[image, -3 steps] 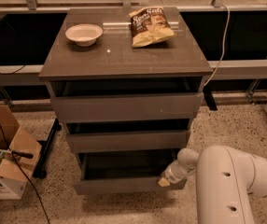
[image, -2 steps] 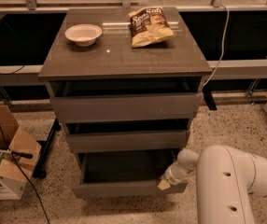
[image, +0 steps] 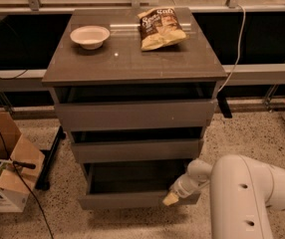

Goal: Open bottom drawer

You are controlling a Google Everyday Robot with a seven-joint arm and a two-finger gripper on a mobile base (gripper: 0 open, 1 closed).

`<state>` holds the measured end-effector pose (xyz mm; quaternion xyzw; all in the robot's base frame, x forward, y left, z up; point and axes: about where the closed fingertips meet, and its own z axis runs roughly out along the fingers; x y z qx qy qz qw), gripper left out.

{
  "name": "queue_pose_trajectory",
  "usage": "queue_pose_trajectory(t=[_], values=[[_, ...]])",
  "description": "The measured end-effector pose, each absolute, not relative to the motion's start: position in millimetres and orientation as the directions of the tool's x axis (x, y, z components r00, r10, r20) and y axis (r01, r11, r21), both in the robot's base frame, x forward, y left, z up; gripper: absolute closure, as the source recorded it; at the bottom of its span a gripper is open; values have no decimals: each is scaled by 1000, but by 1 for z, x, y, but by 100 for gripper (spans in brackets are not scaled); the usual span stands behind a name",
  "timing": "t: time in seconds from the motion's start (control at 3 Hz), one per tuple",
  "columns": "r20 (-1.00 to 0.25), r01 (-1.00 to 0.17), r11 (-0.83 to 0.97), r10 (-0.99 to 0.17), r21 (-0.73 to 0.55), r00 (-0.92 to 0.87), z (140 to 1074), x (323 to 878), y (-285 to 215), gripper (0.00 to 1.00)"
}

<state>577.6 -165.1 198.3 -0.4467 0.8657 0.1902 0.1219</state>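
Gripper point(image: 172, 198) sat at lower centre-right of the frame, at the front edge of the bottom drawer point(image: 122, 200); I could not tell its opening or hold. Drawer stood pulled out, lower centre.

Grey-brown three-drawer cabinet point(image: 132, 63), seen from the front and above. On its top, a white bowl point(image: 89, 36) sits at the left rear and a chip bag point(image: 161, 29) at the right rear, well apart. The bottom drawer point(image: 122, 199) stands out past the middle drawer point(image: 135, 150), its shallow interior exposed. The gripper point(image: 171, 198), on the white arm point(image: 247, 198) entering from lower right, meets the drawer front's upper edge near its right end. A cardboard box point(image: 5, 183) stands on the floor at left.
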Motion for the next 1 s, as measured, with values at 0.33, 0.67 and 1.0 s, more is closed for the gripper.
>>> queue_pose_trajectory(t=[0.33, 0.67, 1.0], values=[[-368, -783, 555, -691, 281, -622, 196, 547, -168, 0], [-358, -766, 561, -678, 313, -642, 193, 533, -169, 4], [-340, -736, 570, -655, 364, -675, 187, 510, -169, 27]])
